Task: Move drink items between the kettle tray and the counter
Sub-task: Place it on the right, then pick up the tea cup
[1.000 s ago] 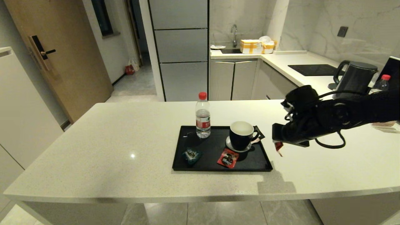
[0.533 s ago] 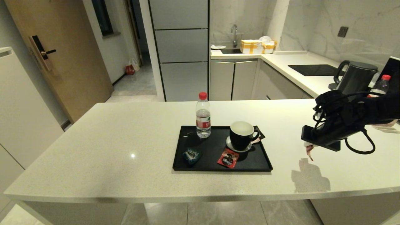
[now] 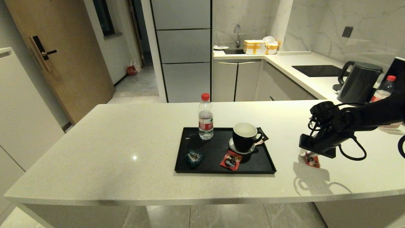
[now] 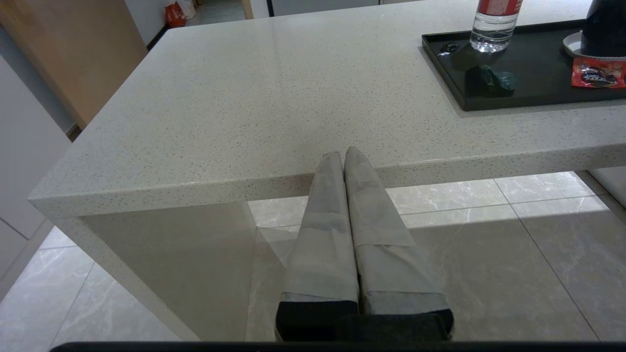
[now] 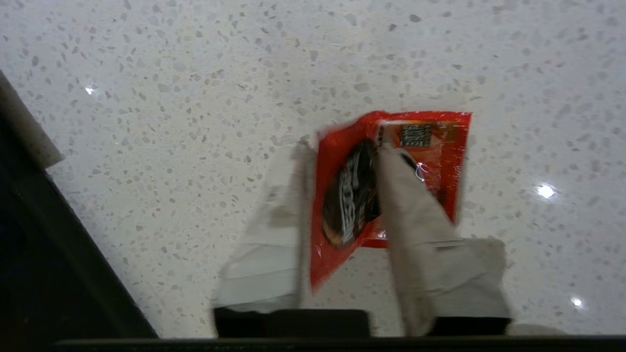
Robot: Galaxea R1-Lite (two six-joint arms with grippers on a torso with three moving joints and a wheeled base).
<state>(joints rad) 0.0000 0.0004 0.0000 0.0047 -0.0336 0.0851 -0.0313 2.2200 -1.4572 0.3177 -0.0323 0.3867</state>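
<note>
A red foil sachet [image 3: 313, 160] [image 5: 440, 161] rests on the cream counter [image 3: 110, 152], to the right of the black tray [image 3: 215, 148]. My right gripper [image 3: 309, 153] [image 5: 342, 146] hovers just over it, fingers spread either side, open. On the tray stand the black mug [image 3: 244, 136] [image 4: 606, 24] on a saucer and a second red sachet [image 3: 231, 160] [image 4: 597, 78]. My left gripper [image 4: 344, 152] is shut on nothing, parked low by the counter's front edge, out of the head view.
A red-capped water bottle [image 3: 205, 117] and a teal sachet [image 3: 193, 157] share the tray. The black kettle [image 3: 359, 82] and another bottle [image 3: 381, 90] stand at the far right behind my right arm. The counter's front edge [image 3: 202, 200] is near.
My right gripper carried the red sachet rightward off the tray side, lowered it to the counter and spread its fingers. The left arm has not moved.
</note>
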